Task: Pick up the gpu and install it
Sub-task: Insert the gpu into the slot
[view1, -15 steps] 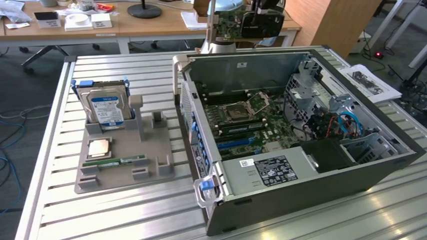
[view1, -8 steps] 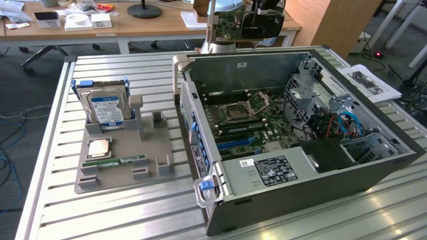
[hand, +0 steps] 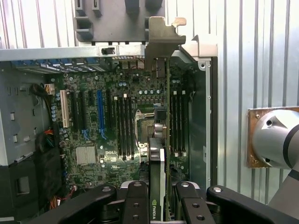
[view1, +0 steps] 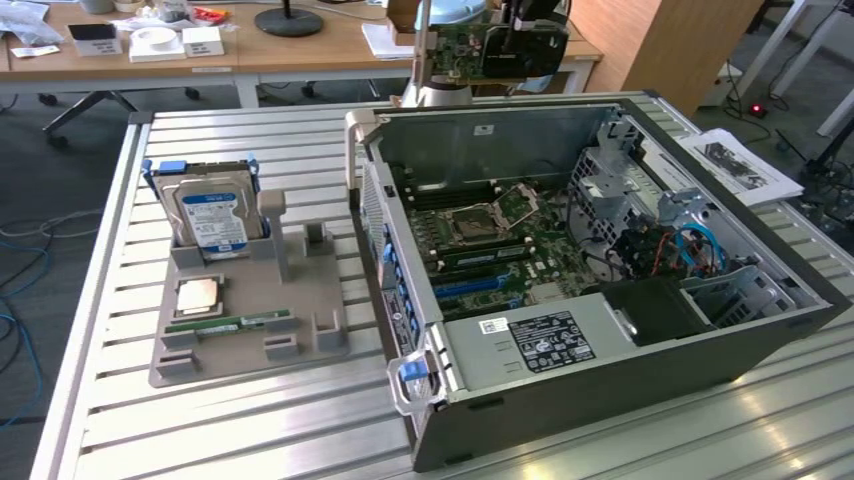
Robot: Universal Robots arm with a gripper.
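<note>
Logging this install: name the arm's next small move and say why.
Probably a sideways shift toward the blue slot, not a descent. The gripper is shut on the gpu, held edge-on above the open case, and the card's edge sits over the CPU socket, apart from that slot.

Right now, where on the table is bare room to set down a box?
Bare slats of the table lie in front of the grey holder, toward the near edge, and behind the hard drive to the far edge. The strip between holder and computer case is narrow. Inside the case it is crowded: motherboard, cables, with the gpu held above.
</note>
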